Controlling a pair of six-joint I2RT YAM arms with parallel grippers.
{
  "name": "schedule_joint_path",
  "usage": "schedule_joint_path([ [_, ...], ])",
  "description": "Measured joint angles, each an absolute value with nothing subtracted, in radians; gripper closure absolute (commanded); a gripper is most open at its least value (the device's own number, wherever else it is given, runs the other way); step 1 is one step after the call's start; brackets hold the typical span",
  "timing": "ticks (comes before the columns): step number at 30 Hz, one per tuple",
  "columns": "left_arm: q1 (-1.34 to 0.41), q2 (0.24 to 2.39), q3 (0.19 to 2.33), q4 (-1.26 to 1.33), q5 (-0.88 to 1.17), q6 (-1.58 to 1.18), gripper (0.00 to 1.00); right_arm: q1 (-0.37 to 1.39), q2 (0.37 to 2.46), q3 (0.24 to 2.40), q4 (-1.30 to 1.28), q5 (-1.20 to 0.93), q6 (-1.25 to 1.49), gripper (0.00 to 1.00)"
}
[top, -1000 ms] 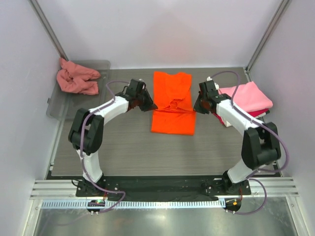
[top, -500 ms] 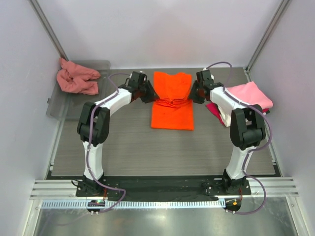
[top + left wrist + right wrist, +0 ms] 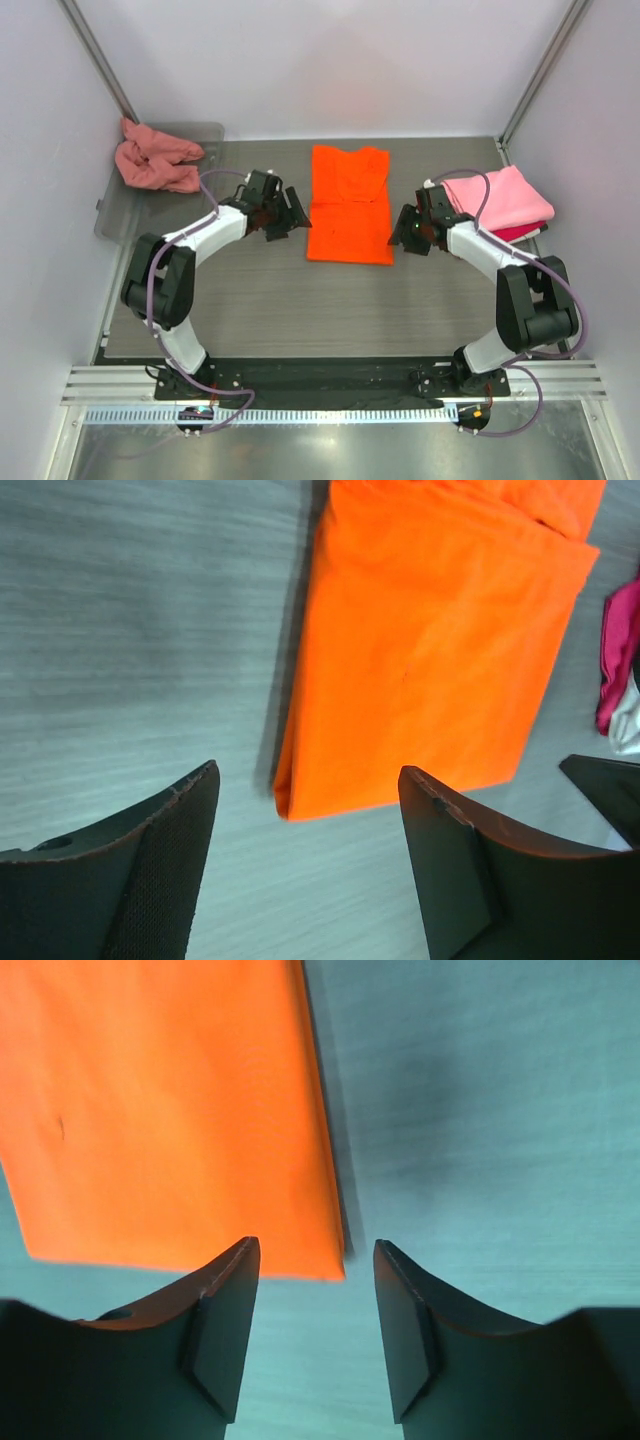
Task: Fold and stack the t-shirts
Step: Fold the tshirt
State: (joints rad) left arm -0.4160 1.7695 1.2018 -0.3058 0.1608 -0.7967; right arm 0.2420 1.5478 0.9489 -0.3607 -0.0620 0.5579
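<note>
Five t-shirts (one, white, in the pile at the right), two claws and one tray on a grey wood-grain worktop (image 3: 300,300).

1. Orange t-shirt (image 3: 349,203): folded into a long flat rectangle in the middle of the worktop, long side running near to far. Both arms flank it; nothing touches it.

2. Light pink t-shirt (image 3: 500,195): folded, at the right edge of the worktop, lying on top of item 3.

3. Crimson red t-shirt (image 3: 528,232): under the pink one, only its near-right edge showing.

4. Salmon-pink t-shirt (image 3: 152,160): crumpled and unfolded, in the far end of the tray at the far left.

5. Tray (image 3: 120,215): clear grey plastic, at the left edge of the worktop, well apart from the orange shirt.

6. Left claw (image 3: 290,218): just left of the orange shirt, at its near half. Its fingers (image 3: 150,860) stand wide apart with nothing between them; the wrist view shows the shirt's near left corner lying on the worktop beyond them.

7. Right claw (image 3: 400,232): just right of the orange shirt's near right corner, between it and the pink-and-red pile. Its fingers (image 3: 225,1320) are parted and empty, framing that corner in the wrist view.
</note>
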Motion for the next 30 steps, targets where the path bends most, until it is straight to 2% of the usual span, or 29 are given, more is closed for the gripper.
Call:
schedule_joint_path([
  [2, -0.424, 1.747, 1.176, -0.297, 0.173, -0.797, 0.33, 0.242, 1.515, 0.898, -0.345, -0.095, 0.562, 0.55],
  [7, -0.446, 1.755, 1.093, -0.262, 0.199, -0.807, 0.39, 0.242, 1.514, 0.835, -0.305, -0.163, 0.57, 0.54],
  [12, -0.466, 1.767, 1.038, -0.243, 0.21, -0.822, 0.49, 0.242, 1.534, 0.815, -0.269, -0.203, 0.575, 0.54],
  [19, -0.478, 1.787, 1.015, -0.19, 0.237, -0.848, 0.52, 0.242, 1.578, 0.802, -0.238, -0.209, 0.577, 0.62],
  [25, -0.478, 1.785, 0.986, -0.141, 0.255, -0.864, 0.55, 0.242, 1.584, 0.788, -0.22, -0.211, 0.578, 0.72],
  [28, -0.479, 1.786, 0.983, -0.131, 0.255, -0.866, 0.63, 0.242, 1.587, 0.785, -0.212, -0.212, 0.579, 0.82],
  [29, -0.479, 1.789, 0.982, -0.13, 0.256, -0.868, 0.68, 0.242, 1.589, 0.785, -0.21, -0.212, 0.579, 0.9],
  [30, -0.479, 1.793, 0.982, -0.126, 0.257, -0.873, 0.71, 0.242, 1.591, 0.785, -0.208, -0.212, 0.578, 0.93],
])
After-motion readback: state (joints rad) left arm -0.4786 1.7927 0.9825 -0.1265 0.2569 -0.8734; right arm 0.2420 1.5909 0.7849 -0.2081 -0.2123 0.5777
